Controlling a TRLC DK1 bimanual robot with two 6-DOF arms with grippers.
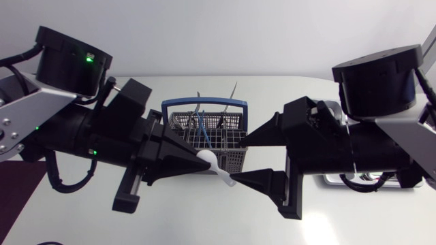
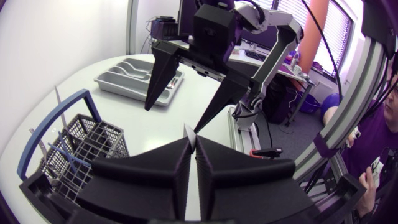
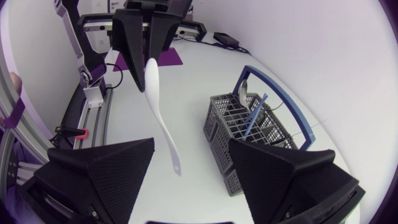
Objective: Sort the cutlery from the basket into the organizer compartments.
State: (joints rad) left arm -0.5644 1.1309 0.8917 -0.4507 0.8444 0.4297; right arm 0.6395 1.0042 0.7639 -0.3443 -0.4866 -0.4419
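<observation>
Our left gripper (image 1: pixel 199 158) clamped tight on bowl end of white plastic spoon (image 3: pixel 163 121). Spoon slim, plain, one piece, held in air just beside grey mesh basket (image 1: pixel 231 156). Spoon handle runs out between fingers of our right gripper (image 1: pixel 240 161), which is spread wide, gripping nothing. Handle tip close by one fingertip; we cannot tell if touching. Basket has blue carry handle (image 1: pixel 204 103), blue utensil (image 1: pixel 202 128) and metal cutlery upright inside. Grey organizer tray (image 2: pixel 140 78) well apart on table (image 2: pixel 155 130).
</observation>
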